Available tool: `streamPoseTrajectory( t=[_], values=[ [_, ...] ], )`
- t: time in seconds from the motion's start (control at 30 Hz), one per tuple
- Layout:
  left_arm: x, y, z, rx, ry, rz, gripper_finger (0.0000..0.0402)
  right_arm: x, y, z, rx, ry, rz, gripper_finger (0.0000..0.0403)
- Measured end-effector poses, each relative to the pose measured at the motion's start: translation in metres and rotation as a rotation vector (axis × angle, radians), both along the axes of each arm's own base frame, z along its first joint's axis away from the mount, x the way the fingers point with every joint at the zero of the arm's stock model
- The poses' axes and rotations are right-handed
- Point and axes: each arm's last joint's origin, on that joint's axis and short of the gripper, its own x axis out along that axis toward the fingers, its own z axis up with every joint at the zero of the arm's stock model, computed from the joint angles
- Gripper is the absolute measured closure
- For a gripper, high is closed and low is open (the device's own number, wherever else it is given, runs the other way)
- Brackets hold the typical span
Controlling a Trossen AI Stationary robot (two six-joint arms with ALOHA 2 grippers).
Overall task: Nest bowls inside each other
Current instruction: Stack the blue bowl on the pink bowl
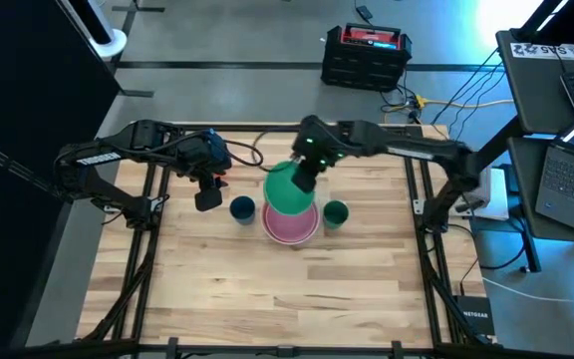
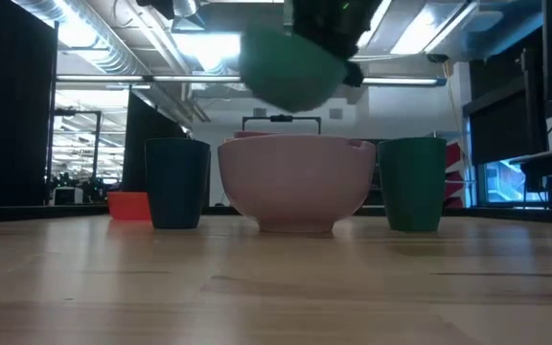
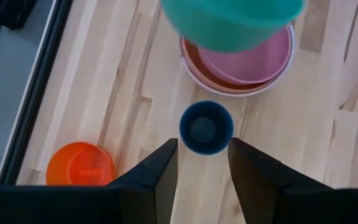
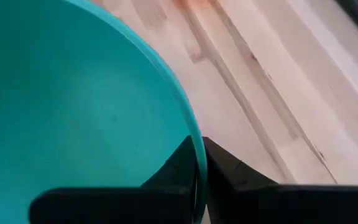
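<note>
My right gripper [image 1: 307,178] is shut on a teal-green bowl [image 2: 290,67], which hangs over a stack of nested bowls [image 1: 290,224]: pink [image 3: 247,59] inside peach inside a larger pink one. The stack stands on its base at the table's middle. Left of it stands a dark blue cup [image 3: 206,127], upright, and right of it a dark green cup [image 1: 335,212]. An orange-red bowl [image 3: 79,165] sits on the table farther left. My left gripper [image 3: 202,155] hovers part open, well clear of the blue cup, with nothing between its fingers. My right gripper pinches the teal-green bowl's rim [image 4: 194,146], with one finger inside the bowl and one outside. The fingers slant downward from the table's far right. The bowl is lifted clear and tilted above the stack [image 2: 295,182].
The table's near half [image 1: 287,299] is bare wood. A black crate [image 1: 365,55] stands on the floor beyond the far edge, and laptops [image 1: 566,170] sit on a desk to the right.
</note>
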Motion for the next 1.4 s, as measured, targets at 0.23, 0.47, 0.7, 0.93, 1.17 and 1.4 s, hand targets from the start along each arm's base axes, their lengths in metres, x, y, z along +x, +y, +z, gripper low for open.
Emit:
streamPoseTrajectory(
  t=[0.23,0.47,0.7,0.93,1.17,1.4],
  values=[
    [0.000,0.000,0.000,0.002,0.001,-0.003,0.0277,0.031,-0.016,-0.025,0.005,0.079,0.036,0.0403],
    [0.000,0.000,0.000,0.003,0.006,-0.006,0.0277,0.028,-0.010,-0.024,0.015,0.101,0.072,0.0403],
    [0.000,0.000,0.000,0.008,-0.001,-0.014,0.0277,0.017,0.018,-0.009,0.037,0.119,0.167,0.0403],
    [0.002,0.000,0.001,0.015,-0.020,-0.025,0.0277,0.025,0.022,-0.028,0.052,0.174,0.195,0.0403],
    [0.003,0.000,0.001,0.017,-0.025,-0.027,0.0277,0.032,0.022,-0.046,0.064,0.231,0.230,0.0387],
    [0.002,0.000,0.001,0.018,-0.023,-0.029,0.0277,0.035,0.021,-0.041,0.074,0.196,0.250,0.0280]
  ],
)
